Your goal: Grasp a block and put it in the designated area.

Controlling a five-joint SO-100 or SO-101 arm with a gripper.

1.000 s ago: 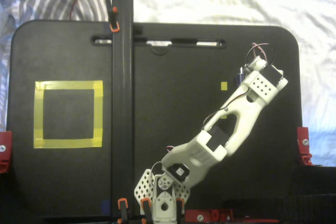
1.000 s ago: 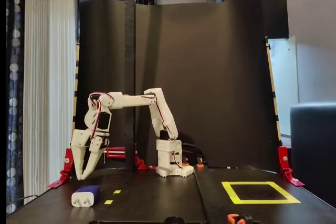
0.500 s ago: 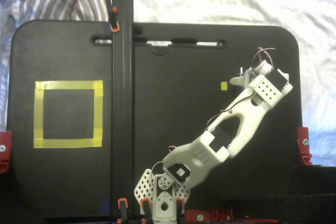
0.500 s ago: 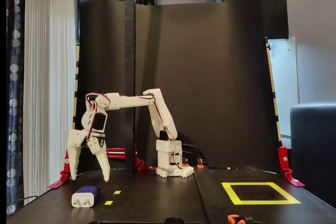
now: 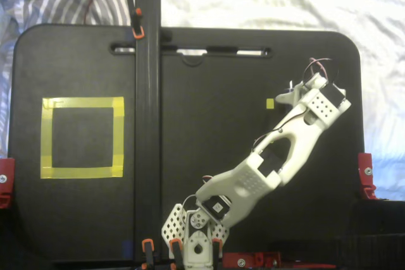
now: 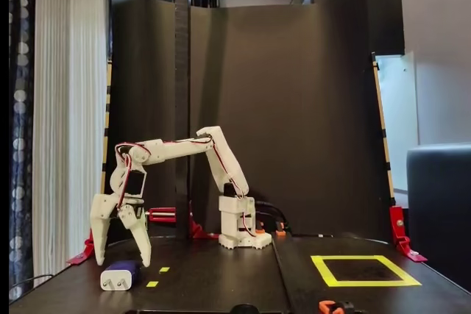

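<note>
The block (image 6: 120, 275) is dark navy with a pale end bearing two prongs, and lies on the black table at the left of a fixed view. My gripper (image 6: 121, 259) hangs open just above it, one white finger (image 6: 98, 226) on each side, not touching that I can tell. In the top-down fixed view the gripper (image 5: 296, 93) is at the upper right and the block is hidden under it. The designated area (image 5: 82, 172) is a large yellow tape square at the far left there; it is empty and shows at the right in the other fixed view (image 6: 372, 282).
A tall black post (image 5: 147, 124) crosses the board between the arm and the tape square. Tiny yellow squares (image 6: 152, 284) lie near the block, one showing from above (image 5: 270, 103). Red clamps (image 5: 366, 175) hold the board's edges. The arm's base (image 6: 237, 229) stands at the table's edge.
</note>
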